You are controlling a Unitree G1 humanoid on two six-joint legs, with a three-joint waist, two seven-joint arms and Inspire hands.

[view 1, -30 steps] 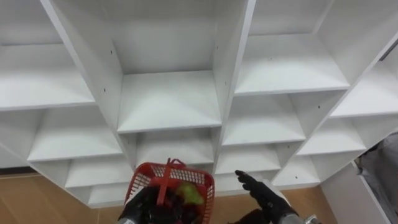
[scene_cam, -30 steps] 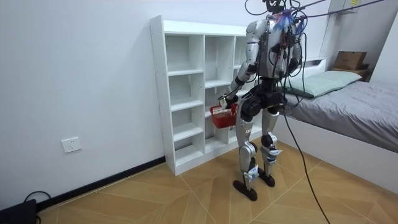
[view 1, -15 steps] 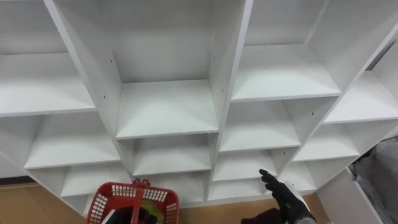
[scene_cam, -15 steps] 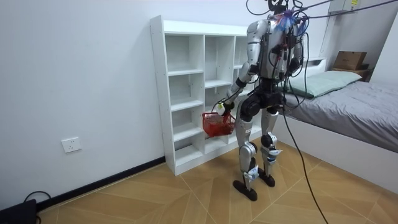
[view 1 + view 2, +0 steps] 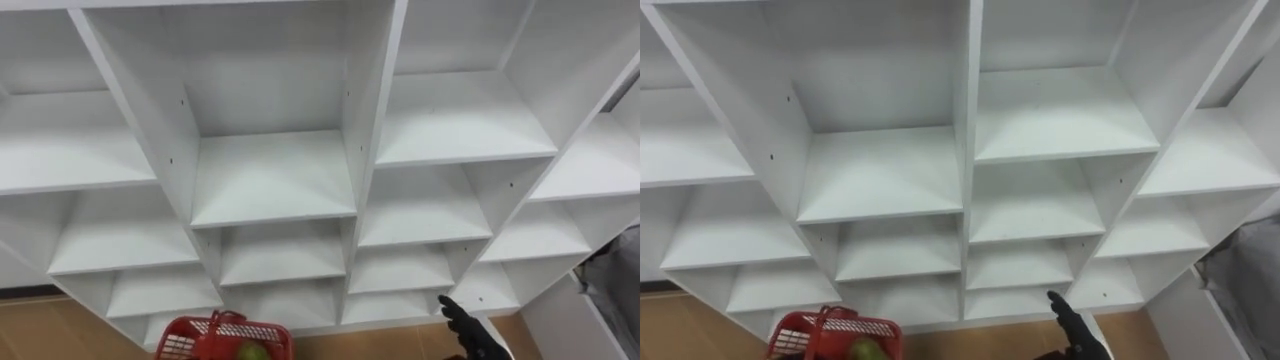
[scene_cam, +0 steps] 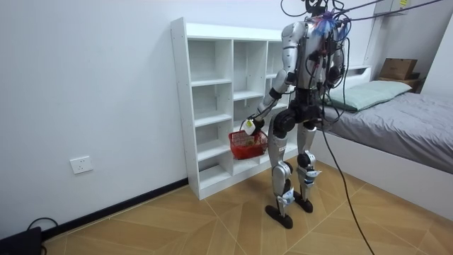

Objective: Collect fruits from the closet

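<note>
White closet (image 5: 270,180) shelving fills the background, and every compartment in sight is bare. At the bottom right of the eye views, the dark fingers (image 5: 452,308) of the right hand (image 5: 472,338) are straight and slightly spread. They hold nothing and point toward the lowest shelves. In the room view the left hand (image 6: 250,125) is closed round the handle of a red basket (image 5: 215,340). The basket hangs low on the robot's left, just in front of the lower shelves, and a green fruit (image 5: 250,352) lies inside it. The robot stands upright on a wooden floor (image 6: 212,219), facing the closet, with a bed (image 6: 396,113) off to the room view's right.

The step in hand looks like lowering the basket and drawing the hands back to finish. To do it well, the robot would likely need to lower the basket gently and keep its grip on the handle. The basket should hang level and clear of the shelf edges so the fruit stays in. The free right hand is best kept clear of the shelves.
</note>
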